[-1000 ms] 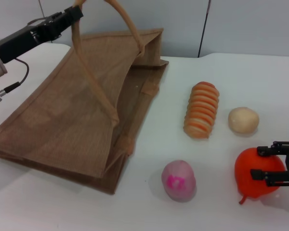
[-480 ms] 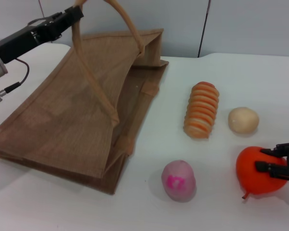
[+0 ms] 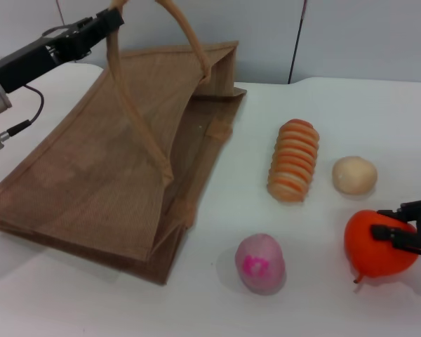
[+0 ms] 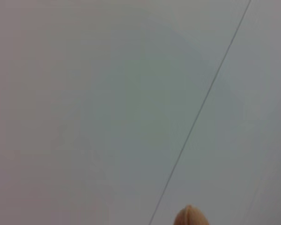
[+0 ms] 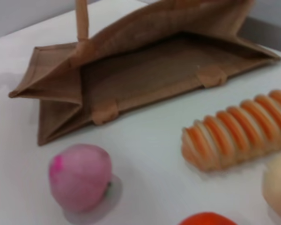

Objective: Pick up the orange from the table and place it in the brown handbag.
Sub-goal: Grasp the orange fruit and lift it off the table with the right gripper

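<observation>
Orange point(image 3: 375, 247) is sitting on the tabletop point(image 3: 316, 119) at its near right edge, with my right gripper point(image 3: 407, 233) reaching in from the right; its fingers are reaching one above and one across the fruit, closing on it, though I am judging the fruit not lifted, since its stem tip is touching the surface. My left gripper point(image 3: 107, 19) is holding one loop handle of the brown handbag point(image 3: 119, 161) high, fingers closed on the strap, which is keeping the mouth gaping towards the fruit side. Striped oblong point(image 3: 293, 161), beige ball point(image 3: 354, 175) and pink fruit point(image 3: 260, 262) are lying between orange and bag, so I am planning a raised carry over them.
</observation>
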`<state>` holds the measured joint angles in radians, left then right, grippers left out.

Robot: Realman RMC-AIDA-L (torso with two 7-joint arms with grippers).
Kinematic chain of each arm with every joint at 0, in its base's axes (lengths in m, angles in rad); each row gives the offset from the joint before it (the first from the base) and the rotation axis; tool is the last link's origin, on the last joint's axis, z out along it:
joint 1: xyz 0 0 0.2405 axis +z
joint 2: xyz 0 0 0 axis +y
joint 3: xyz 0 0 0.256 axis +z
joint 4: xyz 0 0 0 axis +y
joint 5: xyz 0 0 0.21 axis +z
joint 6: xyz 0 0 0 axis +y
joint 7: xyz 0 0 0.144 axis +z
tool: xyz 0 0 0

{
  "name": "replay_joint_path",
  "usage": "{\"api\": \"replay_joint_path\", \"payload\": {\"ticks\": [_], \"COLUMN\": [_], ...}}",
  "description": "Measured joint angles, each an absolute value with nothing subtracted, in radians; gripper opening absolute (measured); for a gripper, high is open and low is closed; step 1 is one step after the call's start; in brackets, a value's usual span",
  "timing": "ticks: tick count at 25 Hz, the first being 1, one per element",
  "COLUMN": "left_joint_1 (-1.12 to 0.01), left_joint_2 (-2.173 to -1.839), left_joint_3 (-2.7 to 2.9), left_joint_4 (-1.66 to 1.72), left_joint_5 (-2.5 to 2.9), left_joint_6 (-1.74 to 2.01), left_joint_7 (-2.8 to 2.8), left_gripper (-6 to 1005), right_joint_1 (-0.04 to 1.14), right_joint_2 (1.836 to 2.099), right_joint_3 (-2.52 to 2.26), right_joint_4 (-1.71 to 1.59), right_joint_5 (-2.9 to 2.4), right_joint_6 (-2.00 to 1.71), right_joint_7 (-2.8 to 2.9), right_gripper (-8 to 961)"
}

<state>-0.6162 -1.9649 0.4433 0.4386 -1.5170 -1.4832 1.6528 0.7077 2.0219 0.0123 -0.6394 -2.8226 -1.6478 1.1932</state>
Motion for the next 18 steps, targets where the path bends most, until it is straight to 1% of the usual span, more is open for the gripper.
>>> {"api": "replay_joint_path", "payload": {"ticks": [2, 12, 13, 15, 16, 18], "left_joint_1": [-0.616, -0.623, -0.624, -0.627, -0.629, -0.637], "left_joint_2": [-1.964, -1.959, -1.959, -1.959, -1.959, -1.959], "left_joint_3": [0.443, 0.443, 0.443, 0.443, 0.444, 0.447], "left_joint_4": [0.439, 0.439, 0.439, 0.439, 0.439, 0.439], "left_joint_5": [-1.521, -1.522, -1.523, -1.524, -1.524, -1.525], "left_joint_6": [-1.491, -1.543, -1.549, -1.559, -1.564, -1.575], "left_joint_7": [1.649, 1.646, 1.645, 1.644, 1.641, 1.638], "left_gripper": [121, 121, 121, 121, 122, 122], "right_joint_1": [0.712, 0.717, 0.725, 0.767, 0.767, 0.806], "right_joint_2": [2.022, 2.021, 2.021, 2.021, 2.021, 2.022], "right_joint_3": [0.014, 0.009, 0.003, -0.012, -0.012, -0.018], "right_joint_4": [-0.641, -0.691, -0.691, -0.682, -0.682, -0.661], "right_joint_5": [-2.808, -2.639, -2.622, -2.598, -2.598, -2.597], "right_joint_6": [-1.68, -1.781, -1.785, -1.801, -1.801, -1.804], "right_joint_7": [1.165, 1.145, 1.145, 1.145, 1.145, 1.145], "right_gripper": [302, 265, 261, 212, 204, 187]}}
